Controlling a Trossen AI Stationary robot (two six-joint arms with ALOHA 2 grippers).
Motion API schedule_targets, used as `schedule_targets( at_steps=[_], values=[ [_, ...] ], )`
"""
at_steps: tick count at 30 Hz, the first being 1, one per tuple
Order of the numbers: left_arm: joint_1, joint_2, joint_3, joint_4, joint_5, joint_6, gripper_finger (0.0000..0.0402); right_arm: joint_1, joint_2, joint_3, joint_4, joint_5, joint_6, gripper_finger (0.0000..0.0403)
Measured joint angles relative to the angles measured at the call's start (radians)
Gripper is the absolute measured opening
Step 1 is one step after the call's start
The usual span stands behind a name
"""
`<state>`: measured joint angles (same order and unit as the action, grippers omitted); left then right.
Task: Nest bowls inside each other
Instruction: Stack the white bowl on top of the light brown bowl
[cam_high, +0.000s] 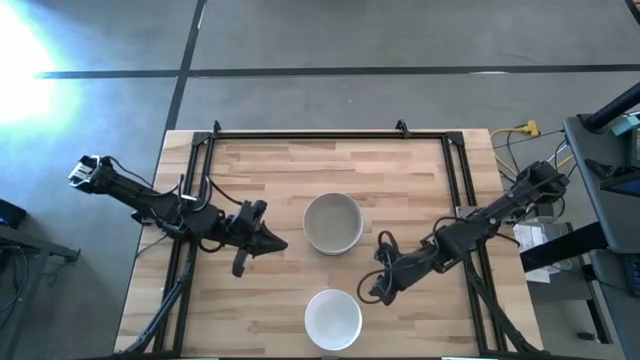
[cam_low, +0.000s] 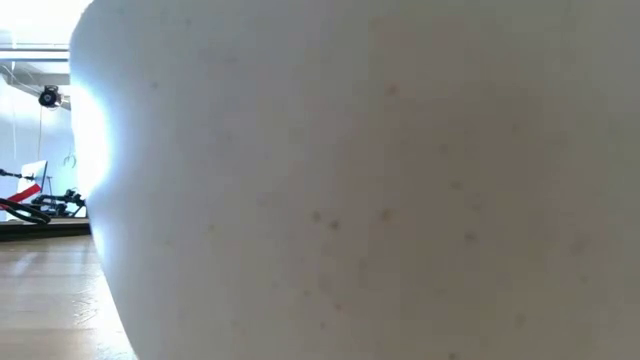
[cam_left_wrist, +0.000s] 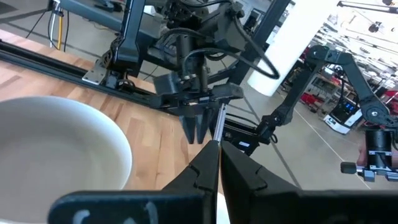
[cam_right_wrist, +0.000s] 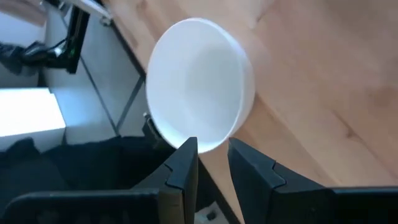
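Note:
Two bowls stand upright on their bases on the wooden table. A pale grey-white bowl (cam_high: 332, 222) sits at the table's middle, and it also shows in the left wrist view (cam_left_wrist: 62, 149). A white bowl (cam_high: 332, 318) sits by the near edge, and its wall fills the low view (cam_low: 380, 180). My left gripper (cam_high: 277, 243) is shut and held high to the left of the middle bowl, apart from it. My right gripper (cam_high: 374, 291) is open by a narrow gap. It hovers just right of the white bowl (cam_right_wrist: 199, 81), with its fingertips (cam_right_wrist: 186, 152) well above the rim.
A black metal frame (cam_high: 330, 135) runs along the table's far edge and both sides. Cables and equipment (cam_high: 535, 215) lie off the right edge. Bare wood (cam_high: 400, 175) lies between the middle bowl and the far rail.

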<state>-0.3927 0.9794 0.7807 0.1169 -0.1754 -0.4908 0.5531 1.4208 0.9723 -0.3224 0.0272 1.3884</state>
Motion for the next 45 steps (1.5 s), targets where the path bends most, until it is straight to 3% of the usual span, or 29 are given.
schedule_targets(
  at_steps=[9,14,22,26,34,45],
  values=[
    [0.000,0.003,-0.002,-0.001,-0.043,0.001,0.0000,-0.032,0.003,0.008,0.000,0.000,0.083,0.0084],
    [0.000,0.004,-0.002,-0.002,0.012,0.001,0.0000,-0.057,0.041,0.009,-0.016,-0.007,0.102,0.0084],
    [0.002,0.004,-0.002,0.010,0.014,0.007,0.0000,-0.069,0.156,0.078,-0.020,-0.035,0.114,0.0084],
    [0.013,0.004,0.004,0.027,0.013,0.082,0.0000,-0.062,0.253,0.159,-0.019,-0.051,0.081,0.0084],
    [0.021,-0.009,0.006,0.069,0.014,0.086,0.0000,-0.038,0.441,0.331,-0.171,-0.107,0.050,0.0084],
    [0.021,-0.019,0.006,0.086,0.018,0.083,0.0000,-0.034,0.441,0.387,-0.339,-0.055,0.066,0.0084]
  ],
)
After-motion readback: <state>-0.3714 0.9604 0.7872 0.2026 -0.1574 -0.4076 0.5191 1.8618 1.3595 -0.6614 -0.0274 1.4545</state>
